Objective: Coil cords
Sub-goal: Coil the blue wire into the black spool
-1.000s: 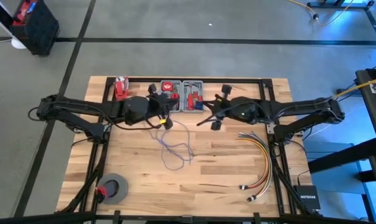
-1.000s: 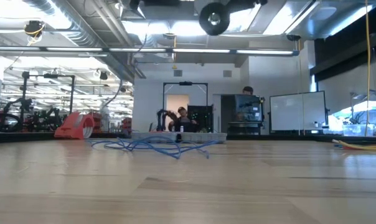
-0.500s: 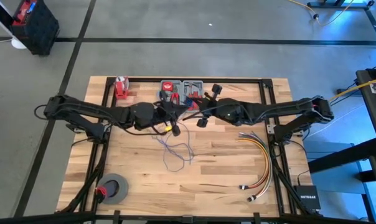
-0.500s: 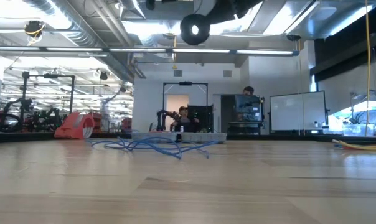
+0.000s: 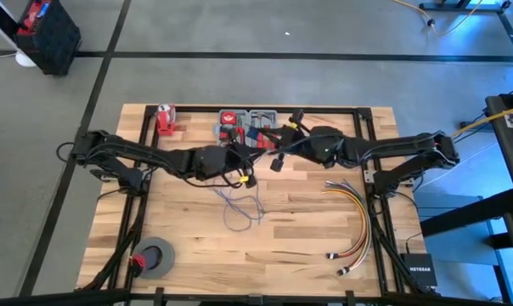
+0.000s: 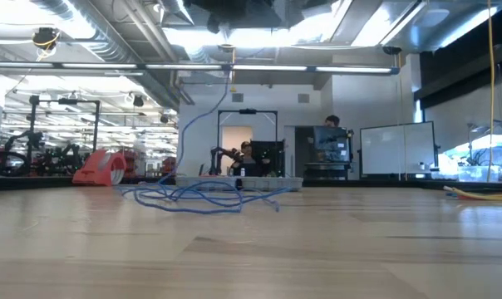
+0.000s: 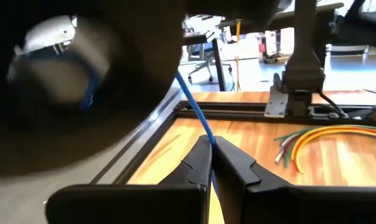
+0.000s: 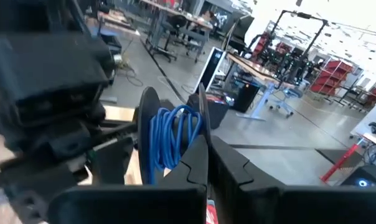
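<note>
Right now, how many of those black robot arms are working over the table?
2. The left arm reaches in from the table's left side, the right arm from its right. Their grippers meet near the table's far middle, above the thin blue cords.

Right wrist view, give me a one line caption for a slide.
Right gripper, fingers shut on the rim of a black spool, blue cord loops bunched beside the fingers, with the left arm close by.

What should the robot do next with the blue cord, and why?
Probably wind on another turn. The right claw is shut beside a coil of blue cord, and the left claw is shut on the cord running up from it, while loose cord loops lie on the table.
</note>
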Available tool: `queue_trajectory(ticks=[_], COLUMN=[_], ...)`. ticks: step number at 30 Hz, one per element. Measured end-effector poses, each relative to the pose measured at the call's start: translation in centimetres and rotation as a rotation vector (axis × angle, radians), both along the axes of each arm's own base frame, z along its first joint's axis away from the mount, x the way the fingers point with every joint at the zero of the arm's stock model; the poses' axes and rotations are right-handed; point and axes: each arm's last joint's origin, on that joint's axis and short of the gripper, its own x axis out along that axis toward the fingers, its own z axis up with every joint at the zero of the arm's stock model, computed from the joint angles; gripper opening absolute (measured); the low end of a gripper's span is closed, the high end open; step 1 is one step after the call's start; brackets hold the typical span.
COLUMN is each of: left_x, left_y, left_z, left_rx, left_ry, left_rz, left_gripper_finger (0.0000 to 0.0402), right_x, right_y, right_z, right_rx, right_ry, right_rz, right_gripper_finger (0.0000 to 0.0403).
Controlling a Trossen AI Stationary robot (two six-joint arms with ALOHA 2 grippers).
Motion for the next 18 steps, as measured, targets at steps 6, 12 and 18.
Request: queue_trajectory(ticks=[6, 12, 18], left_x=[0.0, 0.0, -0.1], left_y=[0.5, 0.6, 0.5], left_z=[-0.1, -0.3, -0.6], left_rx=[-0.003, -0.002, 0.008], left_ry=[0.019, 0.040, 0.068], left_rz=[0.007, 0.007, 0.006], left_gripper_finger=[0.0005, 0.0005, 0.0005], right_x=[-1.3, -2.3, -2.7], right_y=[1.1, 1.5, 1.5], right_z=[2.0, 3.6, 5.3], right_rx=[-0.002, -0.003, -0.002], right_ry=[-0.035, -0.051, -0.063], right_rz=[0.036, 0.052, 0.054], right_gripper_finger=[0.0005, 0.0005, 0.0005])
